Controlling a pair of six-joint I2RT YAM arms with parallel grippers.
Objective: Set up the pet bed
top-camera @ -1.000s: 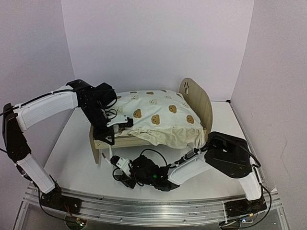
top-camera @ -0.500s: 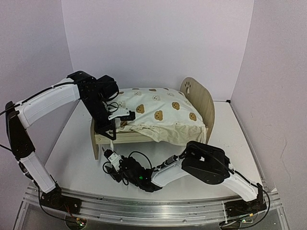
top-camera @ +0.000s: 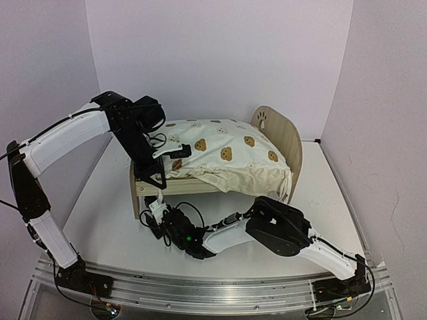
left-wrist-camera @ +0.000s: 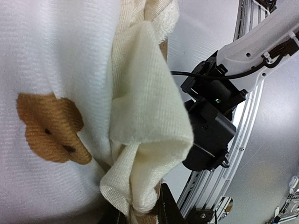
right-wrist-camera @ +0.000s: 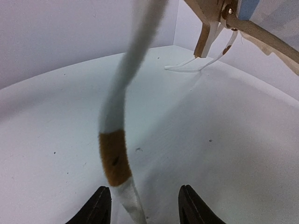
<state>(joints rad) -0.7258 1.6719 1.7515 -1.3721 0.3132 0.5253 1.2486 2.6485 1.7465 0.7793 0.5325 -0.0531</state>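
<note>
Bedding (top-camera: pixel 233 150) heaped over pet bed (top-camera: pixel 280 137), left tool (top-camera: pixel 152 181) clamped on its edge, right tool (right-wrist-camera: pixel 142 205) parted around white brown-patched strip (right-wrist-camera: pixel 114 158)

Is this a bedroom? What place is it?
Probably a robot lab booth, not a bedroom: plain walls, a white table, a left arm and right arm bolted to a metal rail.
</note>
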